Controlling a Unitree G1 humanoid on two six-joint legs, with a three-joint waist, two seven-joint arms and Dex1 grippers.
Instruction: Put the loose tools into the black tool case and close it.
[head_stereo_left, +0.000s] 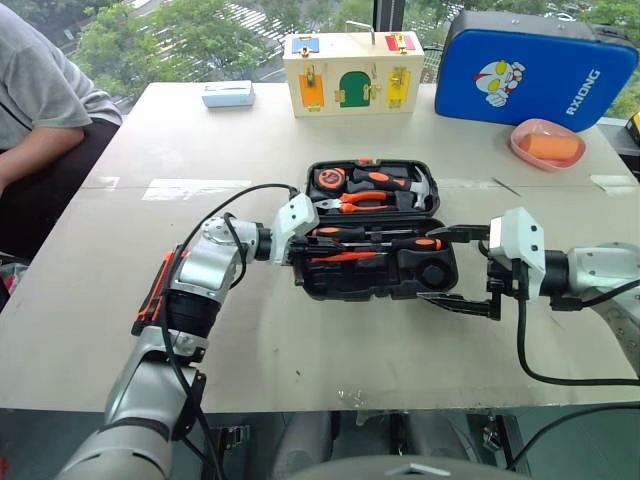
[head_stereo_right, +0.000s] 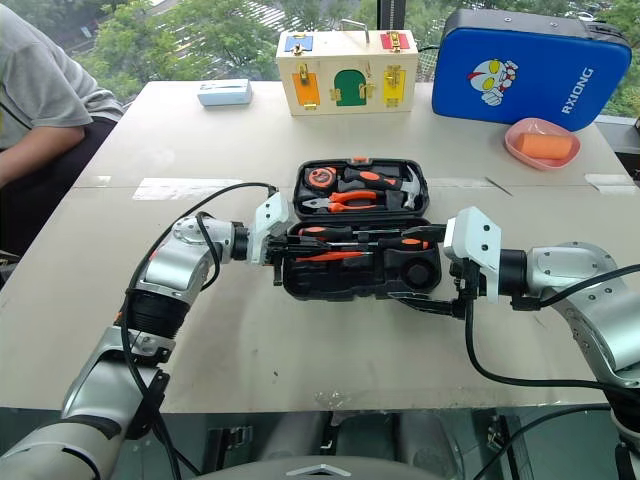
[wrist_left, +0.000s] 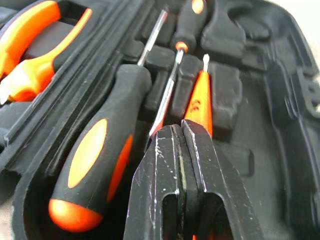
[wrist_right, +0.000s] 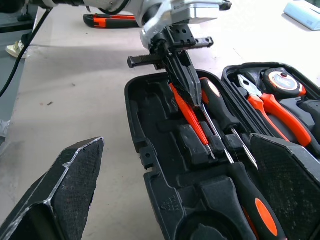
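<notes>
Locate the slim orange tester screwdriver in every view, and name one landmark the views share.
Left eye view: slim orange tester screwdriver, front half of the black tool case.
Right eye view: same recess.
Left wrist view: centre, above the shut left gripper.
Right wrist view: slanting below the left gripper.
Shared landmark: the black-and-orange screwdriver lying beside it.

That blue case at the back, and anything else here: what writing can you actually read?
"RXIONG": white letters running up the side of the blue case, beside a cartoon figure.
Tape measure in the black tool case: label too small to read.
Small box at the table's far end: print too blurred.
</notes>
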